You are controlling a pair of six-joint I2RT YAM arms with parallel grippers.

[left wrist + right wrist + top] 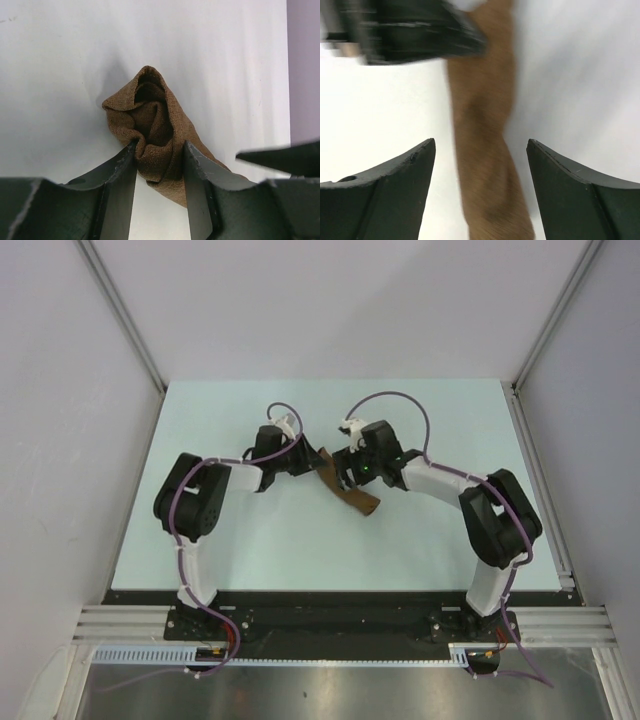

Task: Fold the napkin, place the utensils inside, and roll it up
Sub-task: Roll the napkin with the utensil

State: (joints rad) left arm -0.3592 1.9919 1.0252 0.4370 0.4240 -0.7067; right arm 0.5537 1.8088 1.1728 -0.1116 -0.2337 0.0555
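The brown napkin lies rolled into a narrow roll on the white table, running from the far left to the near right between the two arms. In the left wrist view its open end shows folded layers. My left gripper is shut on that end, a finger on each side pressing the cloth. My right gripper is open and straddles the roll from above, its fingers apart from the cloth. The fork is hidden; none of it shows.
The white table is walled on three sides by pale panels. The left gripper shows blurred at the top of the right wrist view, close to the right fingers. A right finger shows in the left wrist view.
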